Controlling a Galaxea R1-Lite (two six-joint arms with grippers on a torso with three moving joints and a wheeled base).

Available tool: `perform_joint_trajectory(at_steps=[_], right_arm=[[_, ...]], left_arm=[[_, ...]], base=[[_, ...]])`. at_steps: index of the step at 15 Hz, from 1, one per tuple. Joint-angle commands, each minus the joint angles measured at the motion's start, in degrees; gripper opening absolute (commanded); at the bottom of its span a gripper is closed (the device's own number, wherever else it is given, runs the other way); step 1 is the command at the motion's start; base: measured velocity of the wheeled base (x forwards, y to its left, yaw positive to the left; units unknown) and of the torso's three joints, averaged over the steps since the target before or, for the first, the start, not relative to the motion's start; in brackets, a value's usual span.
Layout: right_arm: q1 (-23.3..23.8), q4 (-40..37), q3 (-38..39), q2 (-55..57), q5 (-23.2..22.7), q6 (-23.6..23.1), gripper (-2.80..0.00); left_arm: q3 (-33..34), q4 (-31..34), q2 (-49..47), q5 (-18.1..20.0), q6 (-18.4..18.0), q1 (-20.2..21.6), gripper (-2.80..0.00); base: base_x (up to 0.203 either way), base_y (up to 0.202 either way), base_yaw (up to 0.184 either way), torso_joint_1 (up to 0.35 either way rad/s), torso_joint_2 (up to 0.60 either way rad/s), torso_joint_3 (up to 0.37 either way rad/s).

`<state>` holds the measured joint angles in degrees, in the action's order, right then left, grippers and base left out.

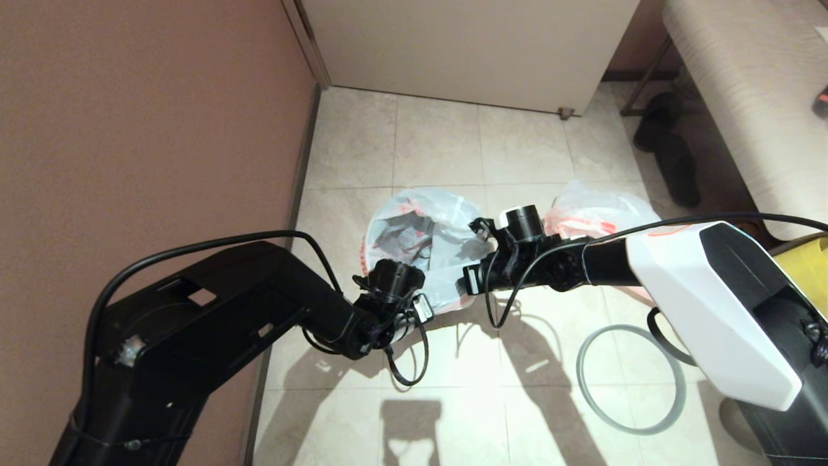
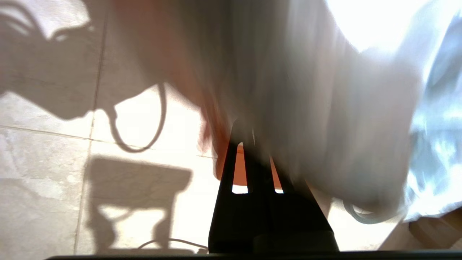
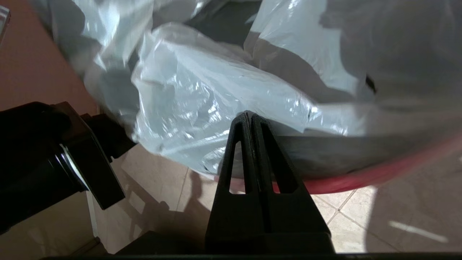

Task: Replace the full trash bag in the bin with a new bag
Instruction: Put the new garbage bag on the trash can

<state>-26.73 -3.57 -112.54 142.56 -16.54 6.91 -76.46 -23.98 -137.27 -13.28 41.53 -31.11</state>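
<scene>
From the head view, both arms reach over the tiled floor (image 1: 453, 369) toward the new bag (image 1: 446, 226), which is draped open over the bin (image 1: 404, 241), the grey inside showing through the bag's mouth. The left gripper (image 1: 424, 309) sits at the bag's near-left edge and the right gripper (image 1: 467, 279) at its near-right edge. The full trash bag (image 1: 598, 217) lies on the floor behind the right arm, and the grey hoop (image 1: 631, 378) lies flat on the tiles nearer the robot, well apart from the bin. Only the wrist views show the fingers: in the left wrist view the left gripper (image 2: 252, 135) is closed, its tips pressed into blurred white film and a pink-red hem; in the right wrist view the right gripper (image 3: 249, 115) is closed on the new bag (image 3: 202, 108) just above its pink-red drawstring hem (image 3: 379, 173), with the left arm's black wrist (image 3: 54, 155) close beside.
</scene>
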Motion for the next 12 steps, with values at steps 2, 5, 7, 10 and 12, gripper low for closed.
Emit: perform_joint_trajectory(at_steps=[2,5,7,10,12], right_arm=[[-0.4,0.0,0.3,-0.2,0.7,0.4,-2.80],[-0.7,0.1,3.2,-4.1,0.9,0.6,-2.80],[-0.9,0.1,4.5,-5.2,0.9,0.6,-2.80],[-0.9,0.1,5.1,-5.3,0.9,0.6,-2.80],[-0.9,0.2,4.6,-4.7,0.9,0.6,-2.80]], left_arm=[[0.1,-0.4,-0.3,-0.1,0.2,0.1,-2.80],[0.0,-0.5,-0.3,-0.1,0.2,0.1,-2.80],[0.0,-0.5,-0.3,-0.1,0.2,0.1,-2.80],[-0.2,-0.5,-0.4,-0.1,0.2,0.4,-2.80],[-0.2,-0.5,-0.4,-0.1,0.2,0.5,-2.80]], base=[[0.000,0.000,0.000,0.000,0.00,0.000],[0.000,0.000,0.000,0.000,0.00,0.000],[0.000,0.000,0.000,0.000,0.00,0.000],[0.000,0.000,0.000,0.000,0.00,0.000],[0.000,0.000,0.000,0.000,0.00,0.000]])
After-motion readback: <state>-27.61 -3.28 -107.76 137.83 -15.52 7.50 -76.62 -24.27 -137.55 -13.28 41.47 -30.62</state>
